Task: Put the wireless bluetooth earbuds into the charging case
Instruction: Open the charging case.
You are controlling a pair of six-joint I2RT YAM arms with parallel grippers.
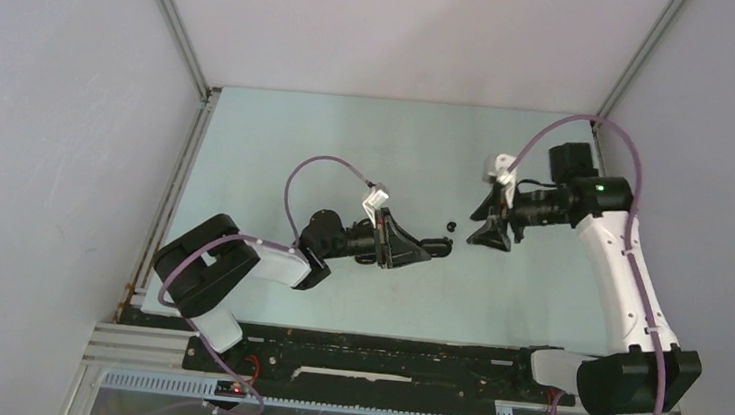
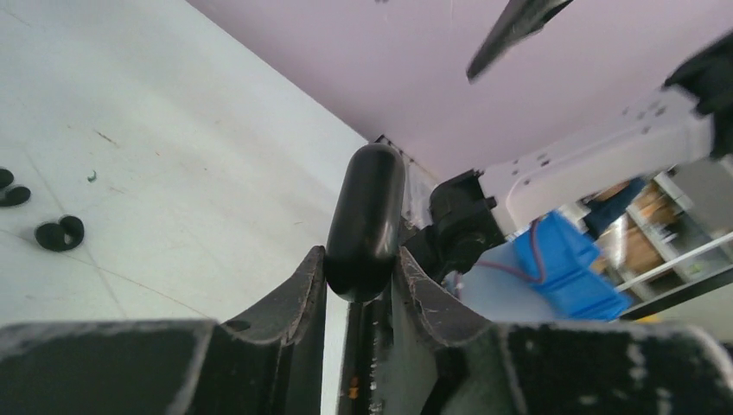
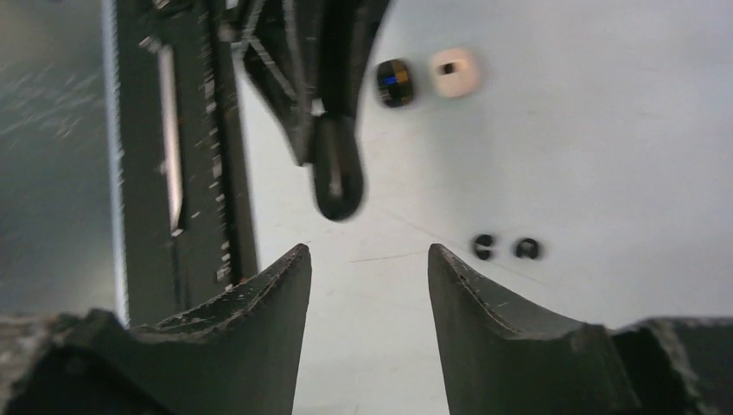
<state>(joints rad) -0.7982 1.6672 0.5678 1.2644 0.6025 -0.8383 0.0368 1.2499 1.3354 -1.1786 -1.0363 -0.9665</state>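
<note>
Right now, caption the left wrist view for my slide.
Left claw grips a black case, two black earbuds lying loose on the table nearby.

— What's around the bench (image 1: 279, 140)?
— Grey walls (image 1: 48, 139) on three sides, with metal struts (image 1: 173, 20) running up the far corners.
— And the near edge?
— A black rail (image 1: 381, 351), then a slotted duct (image 1: 357, 399).
</note>
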